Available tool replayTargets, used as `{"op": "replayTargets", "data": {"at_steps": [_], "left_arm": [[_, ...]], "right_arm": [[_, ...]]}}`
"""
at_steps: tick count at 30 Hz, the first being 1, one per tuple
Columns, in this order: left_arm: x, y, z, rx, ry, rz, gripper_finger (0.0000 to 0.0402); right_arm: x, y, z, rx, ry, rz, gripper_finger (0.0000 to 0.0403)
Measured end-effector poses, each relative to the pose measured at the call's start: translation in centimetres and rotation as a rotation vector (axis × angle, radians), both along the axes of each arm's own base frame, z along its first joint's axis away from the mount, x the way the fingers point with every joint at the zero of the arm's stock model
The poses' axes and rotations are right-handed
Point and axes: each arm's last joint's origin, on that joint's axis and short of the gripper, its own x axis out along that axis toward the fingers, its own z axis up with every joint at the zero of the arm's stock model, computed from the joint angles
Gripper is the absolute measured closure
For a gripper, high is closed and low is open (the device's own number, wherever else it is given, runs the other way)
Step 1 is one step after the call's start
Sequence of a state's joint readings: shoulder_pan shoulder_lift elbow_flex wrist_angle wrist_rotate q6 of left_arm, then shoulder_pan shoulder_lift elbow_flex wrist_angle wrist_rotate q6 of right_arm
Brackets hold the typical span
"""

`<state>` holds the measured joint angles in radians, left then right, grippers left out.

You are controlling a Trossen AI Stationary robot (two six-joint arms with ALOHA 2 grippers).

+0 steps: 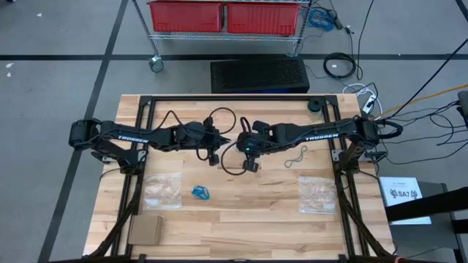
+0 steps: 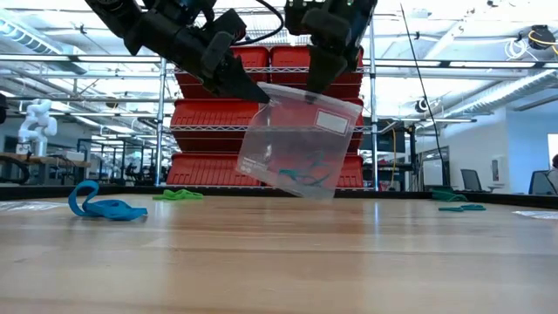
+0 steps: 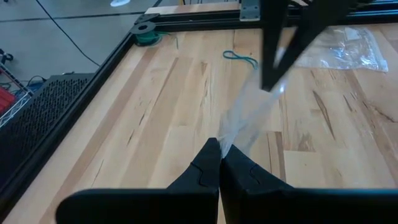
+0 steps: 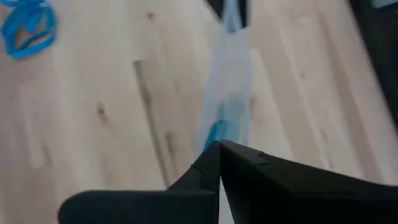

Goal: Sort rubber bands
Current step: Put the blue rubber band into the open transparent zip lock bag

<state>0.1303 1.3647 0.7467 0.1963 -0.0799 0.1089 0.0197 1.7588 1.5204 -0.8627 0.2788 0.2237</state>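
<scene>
- Lying nearest on the table [image 1: 241, 226], at the front left corner in the high view: a flat brown cardboard piece [image 1: 146, 229].
- Resting just beyond it, apart from each other: a clear plastic bag [image 1: 161, 190] on the left, a cluster of bright blue rubber bands [image 1: 201, 193] near the middle, another clear plastic bag [image 1: 316, 193] on the right.
- Showing again in the low view as a blue loop flat on the wood: the bright blue rubber bands [image 2: 103, 208]; and in the right wrist view at one corner [image 4: 28, 28].
- Hanging above the table centre, clear of the wood: a clear bag [image 2: 296, 139] held by both arms, with blue bands [image 2: 305, 177] sitting inside near its lower part.
- Gripping one top edge of that bag, fingers clenched on it: the left end effector [image 2: 248, 87], seen in its own wrist view pinching the plastic [image 3: 219, 158].
- Gripping the other top edge, likewise clenched on the bag: the right end effector [image 2: 318, 78], its closed tips at the plastic [image 4: 219, 149].
- Lying farther back, right of centre: a grey-teal rubber band [image 1: 296, 156], on bare wood.
- Sitting at the far right corner: a green roll [image 1: 315, 105].
- Standing beyond the table: a wire rack with red bins [image 1: 227, 16].
</scene>
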Motion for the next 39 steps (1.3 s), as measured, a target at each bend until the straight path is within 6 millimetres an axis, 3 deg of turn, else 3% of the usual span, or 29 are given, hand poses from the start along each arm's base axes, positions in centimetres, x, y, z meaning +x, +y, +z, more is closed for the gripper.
{"op": "replayTargets", "data": {"at_steps": [6,14,18,21,27,39], "left_arm": [[0.0,0.0,0.0,-0.002,-0.001,0.001,0.0401],[0.0,0.0,0.0,-0.019,-0.001,0.009,0.0401],[0.0,0.1,0.0,-0.022,-0.001,0.013,0.0401],[-0.1,0.3,0.0,-0.022,0.000,0.022,0.0401],[-0.2,0.5,-0.3,-0.025,0.024,0.032,0.0401],[-0.2,0.6,-0.2,-0.022,0.023,0.038,0.0401]], "right_arm": [[0.0,-0.7,0.0,-0.005,-0.012,-0.066,0.0396],[-0.1,-0.6,0.0,0.015,-0.006,-0.059,0.0318],[-0.3,-0.2,-0.2,0.062,0.024,-0.036,0.0301],[-0.5,0.3,-0.3,0.059,0.051,-0.027,0.0319],[-1.0,1.1,-0.5,0.058,0.098,-0.009,0.0394],[-0.1,1.1,-0.1,0.060,0.002,0.001,0.0401]]}}
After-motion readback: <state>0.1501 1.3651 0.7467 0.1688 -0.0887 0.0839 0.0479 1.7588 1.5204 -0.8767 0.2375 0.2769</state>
